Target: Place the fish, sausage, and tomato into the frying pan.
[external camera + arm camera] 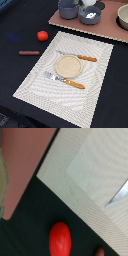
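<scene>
The tomato (42, 35) is a small glossy red ball on the dark table, off the placemat on the exterior view's left; it also shows in the wrist view (60, 239). The sausage (29, 52) is a thin reddish-brown rod lying flat just in front of it; only its tip (100, 251) shows in the wrist view. The blue-grey frying pan (96, 19) stands on the pink board at the back, and a white piece, the fish (89, 15), lies in it. My gripper (89, 2) hangs right above the pan at the frame's top edge; only its fingertips show.
A taller grey pot (68, 9) stands beside the pan, and a cream bowl (123, 17) sits at the board's (75, 26) right end. The striped placemat (95, 85) carries a tan plate (68, 66), an orange-handled knife (80, 57) and a fork (67, 81).
</scene>
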Controlling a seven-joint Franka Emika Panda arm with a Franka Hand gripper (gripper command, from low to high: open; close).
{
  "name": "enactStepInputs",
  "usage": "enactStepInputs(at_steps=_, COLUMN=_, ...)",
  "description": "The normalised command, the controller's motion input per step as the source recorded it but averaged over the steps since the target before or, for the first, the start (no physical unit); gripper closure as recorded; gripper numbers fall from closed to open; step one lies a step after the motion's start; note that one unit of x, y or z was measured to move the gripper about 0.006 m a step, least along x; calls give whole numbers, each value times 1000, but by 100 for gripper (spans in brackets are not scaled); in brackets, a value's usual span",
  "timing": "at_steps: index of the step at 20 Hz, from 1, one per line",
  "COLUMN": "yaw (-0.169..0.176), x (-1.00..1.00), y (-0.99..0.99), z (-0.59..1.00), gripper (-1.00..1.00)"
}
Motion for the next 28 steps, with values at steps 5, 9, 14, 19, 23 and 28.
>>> enactStepInputs(at_steps=5, yaw=0, x=-614, y=-889, z=-383, gripper=-100)
enactStepInputs(at_steps=9, yaw=0, x=-681, y=-839, z=-238, gripper=-100)
enactStepInputs(at_steps=14, yaw=-3, x=-740, y=-767, z=-215, gripper=-100)
enactStepInputs(at_steps=19, yaw=-1, x=-740, y=-762, z=-263, gripper=-100)
enactStepInputs(at_steps=23, yaw=0, x=-877, y=-582, z=-266, gripper=-100)
enactStepInputs(at_steps=28, yaw=0, x=-987, y=-299, z=-288, gripper=-100)
